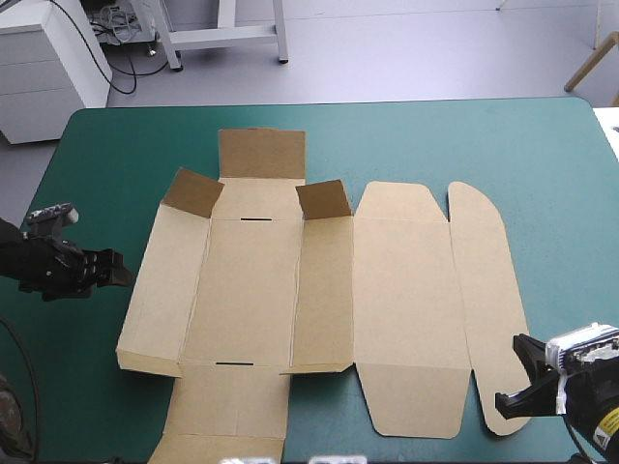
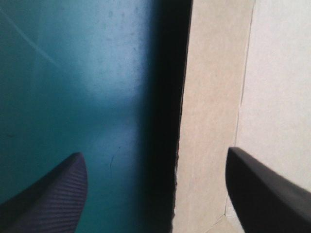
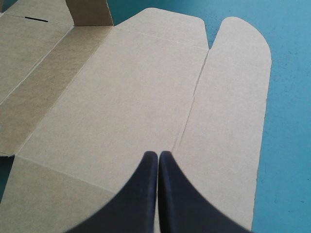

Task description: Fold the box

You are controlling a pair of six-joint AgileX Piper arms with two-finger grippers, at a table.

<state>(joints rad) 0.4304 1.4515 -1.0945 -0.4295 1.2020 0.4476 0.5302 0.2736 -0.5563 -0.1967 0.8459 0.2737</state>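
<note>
Box lies spread out mid-worktop on the teal-green cover, mostly flat.
- Two small corner flaps stand up at the far side, one on each side of the far flap.
- Left wall is tipped up a little. The left wrist view shows dark shadow under its edge.
- Two thin slots are cut in the base, one far and one near.
- Lid panel and the rounded tuck strip lie flat on the right.
- Near flap reaches the near edge of the high view.

Left end effector is just left of the box, pointing at the left wall. Its fingers are wide apart and grip nothing. The wall's edge and bare cover show between them.

Right end effector is at the box's near right corner, over the crease between lid panel and tuck strip. Its fingers are pressed together into one point and hold nothing. The tip doesn't touch the board.

Yellow label on the right wrist: print too small to read.
</note>
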